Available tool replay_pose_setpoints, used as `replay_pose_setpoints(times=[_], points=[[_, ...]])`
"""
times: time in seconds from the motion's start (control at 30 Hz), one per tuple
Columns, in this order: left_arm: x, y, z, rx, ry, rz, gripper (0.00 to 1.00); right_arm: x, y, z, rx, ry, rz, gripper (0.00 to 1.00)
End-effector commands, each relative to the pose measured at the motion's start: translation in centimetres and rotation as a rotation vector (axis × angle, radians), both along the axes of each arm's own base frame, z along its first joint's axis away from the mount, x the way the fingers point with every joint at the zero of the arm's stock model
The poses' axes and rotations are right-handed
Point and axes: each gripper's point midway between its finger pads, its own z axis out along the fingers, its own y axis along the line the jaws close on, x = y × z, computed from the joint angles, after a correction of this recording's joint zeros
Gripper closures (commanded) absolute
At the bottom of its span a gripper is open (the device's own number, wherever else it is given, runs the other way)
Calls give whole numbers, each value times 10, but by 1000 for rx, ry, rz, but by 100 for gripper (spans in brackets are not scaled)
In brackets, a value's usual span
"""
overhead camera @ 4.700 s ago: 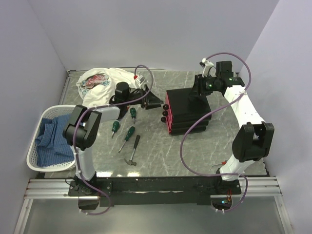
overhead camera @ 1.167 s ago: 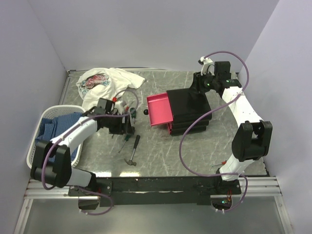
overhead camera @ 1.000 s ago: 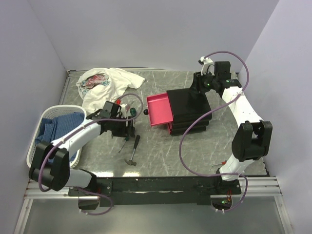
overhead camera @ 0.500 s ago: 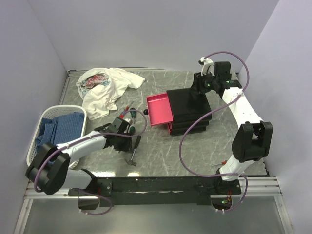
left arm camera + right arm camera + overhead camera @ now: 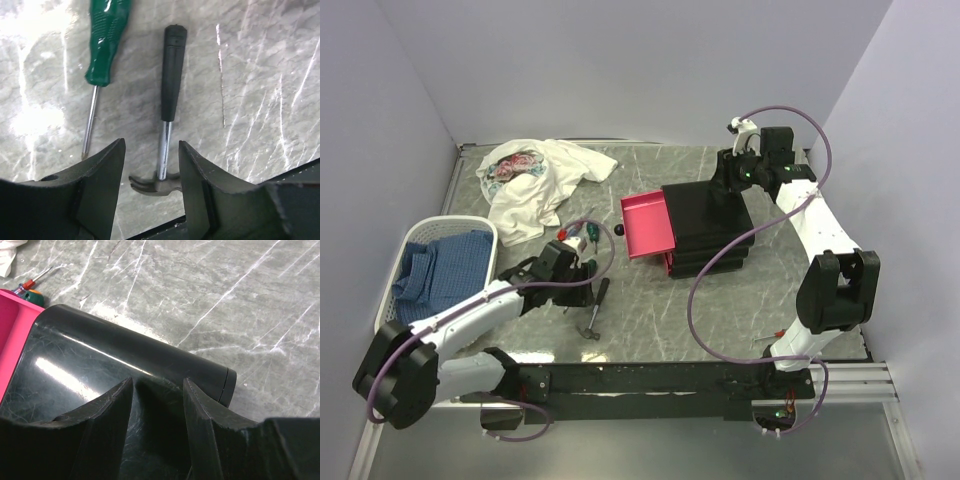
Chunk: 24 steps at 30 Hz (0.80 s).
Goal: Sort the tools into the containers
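The small black-handled hammer [image 5: 172,65] lies flat on the marble table, its metal head [image 5: 155,182] low between my left fingers. My left gripper [image 5: 152,165] is open and empty, hovering just left of the hammer's handle. In the top view it [image 5: 582,283] sits beside the hammer [image 5: 595,308]. A green-handled screwdriver [image 5: 105,35] lies just left of the hammer. The black drawer unit [image 5: 705,225] has its top pink drawer [image 5: 648,225] pulled out. My right gripper [image 5: 157,405] is open, its fingers resting on the unit's black top [image 5: 100,370]. A slim red-and-blue screwdriver [image 5: 27,287] lies beyond the drawer.
A white lattice basket [image 5: 395,320] with blue cloth stands at the left edge. A white patterned cloth [image 5: 535,175] lies at the back left. Further green screwdrivers [image 5: 588,238] lie partly hidden behind my left wrist. The black front rail [image 5: 280,175] is close to the hammer head.
The top pink drawer went from closed to pulled out. My left arm then swung back from the drawer unit toward the near edge, beside the hammer. The right arm has stayed put.
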Motion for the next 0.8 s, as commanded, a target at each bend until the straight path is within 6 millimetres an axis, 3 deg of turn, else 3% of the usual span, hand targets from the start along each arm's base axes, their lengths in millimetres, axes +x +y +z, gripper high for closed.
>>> replay_pose_setpoints(times=[0.0,0.4,0.47,0.5,0.67,0.77], points=[[-3,-10,-4,-25,8,-38,48,-38,-5,-48,-25,237,-20,47],[-20,-16,-47,87,142,-76,53,-27,2,-27,25,210,-18,47],[-21,-16,-50,101,151,-77,58,-25,5,-23,42,207,-15,47],[-23,-16,-53,104,162,-81,68,-25,6,-22,46,206,-15,47],[-27,-21,-52,90,170,-112,92,-18,6,-13,64,195,-20,47],[-27,-25,-42,74,163,-147,99,-15,5,-9,60,186,-28,47]])
